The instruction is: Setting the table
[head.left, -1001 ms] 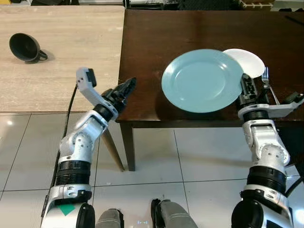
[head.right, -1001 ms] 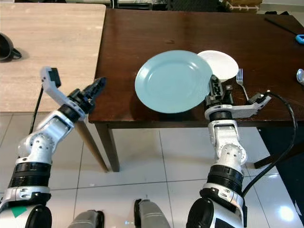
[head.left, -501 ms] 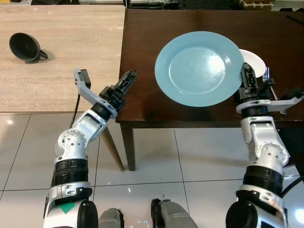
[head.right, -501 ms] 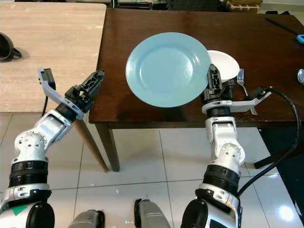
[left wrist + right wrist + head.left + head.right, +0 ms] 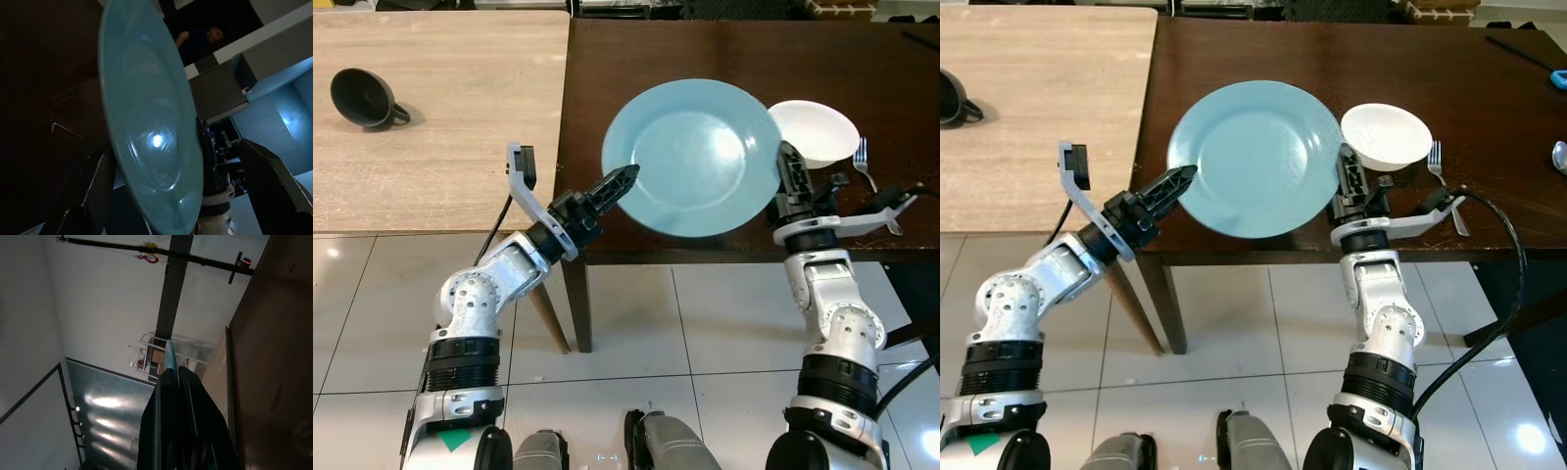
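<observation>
Dark table (image 5: 636, 59); blue plate (image 5: 690, 157) pinched in right gripper (image 5: 790, 168).

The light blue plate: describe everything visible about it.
The light blue plate is round, glossy and bare, with a shallow well and a broad rim; it looks like glazed ceramic. It is held up, tilted, above the near edge of the dark wooden table. The right gripper is shut on its right rim, its fingers pinching the edge. The left gripper reaches its left rim with open fingers either side of it. A small white bowl sits just beyond its right edge.
</observation>
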Motion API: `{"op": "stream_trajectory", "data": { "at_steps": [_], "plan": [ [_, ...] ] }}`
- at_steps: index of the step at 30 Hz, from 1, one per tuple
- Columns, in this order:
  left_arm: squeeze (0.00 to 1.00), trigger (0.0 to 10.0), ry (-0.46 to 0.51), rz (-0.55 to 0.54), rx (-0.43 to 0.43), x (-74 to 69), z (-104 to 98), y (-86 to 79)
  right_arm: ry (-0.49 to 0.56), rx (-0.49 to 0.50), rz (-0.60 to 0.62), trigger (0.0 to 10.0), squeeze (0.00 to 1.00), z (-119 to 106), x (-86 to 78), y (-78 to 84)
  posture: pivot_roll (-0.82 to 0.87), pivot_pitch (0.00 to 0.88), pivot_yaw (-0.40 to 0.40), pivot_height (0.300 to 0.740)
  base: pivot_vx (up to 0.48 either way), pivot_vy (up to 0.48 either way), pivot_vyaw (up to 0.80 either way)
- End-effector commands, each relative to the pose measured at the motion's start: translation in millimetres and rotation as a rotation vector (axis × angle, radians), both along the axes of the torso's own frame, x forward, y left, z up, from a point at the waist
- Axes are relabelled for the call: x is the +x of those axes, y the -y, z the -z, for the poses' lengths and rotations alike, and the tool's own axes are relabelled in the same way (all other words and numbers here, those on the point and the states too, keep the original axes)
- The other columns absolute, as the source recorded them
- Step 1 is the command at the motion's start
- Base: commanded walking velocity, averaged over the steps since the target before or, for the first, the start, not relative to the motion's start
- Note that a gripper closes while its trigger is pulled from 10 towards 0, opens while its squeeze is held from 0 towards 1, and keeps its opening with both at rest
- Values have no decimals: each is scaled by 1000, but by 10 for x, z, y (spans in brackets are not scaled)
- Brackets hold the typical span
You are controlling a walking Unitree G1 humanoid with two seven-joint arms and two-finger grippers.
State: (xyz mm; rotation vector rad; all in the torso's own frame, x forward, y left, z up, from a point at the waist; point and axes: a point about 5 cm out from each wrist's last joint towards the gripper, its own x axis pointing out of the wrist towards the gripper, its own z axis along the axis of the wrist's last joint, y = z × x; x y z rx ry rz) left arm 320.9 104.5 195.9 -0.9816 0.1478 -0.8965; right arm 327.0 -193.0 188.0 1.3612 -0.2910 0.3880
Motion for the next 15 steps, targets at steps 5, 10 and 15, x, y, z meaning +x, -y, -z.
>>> {"op": "stream_trajectory", "data": {
  "at_steps": [5,10,15],
  "plan": [
    [0,10000,12,7,7,-11,-4,-92,-35,-24,-42,0,0,89,-52,-39,87,89,9,740,0,0,0],
    [0,10000,7,53,1,-45,-5,-69,-44,-25,-55,0,0,125,-70,-84,87,88,10,740,0,0,0],
    [0,10000,1,86,14,-76,11,-29,-53,-24,-72,0,0,151,-81,-140,86,88,15,740,0,0,0]
  ]
}}
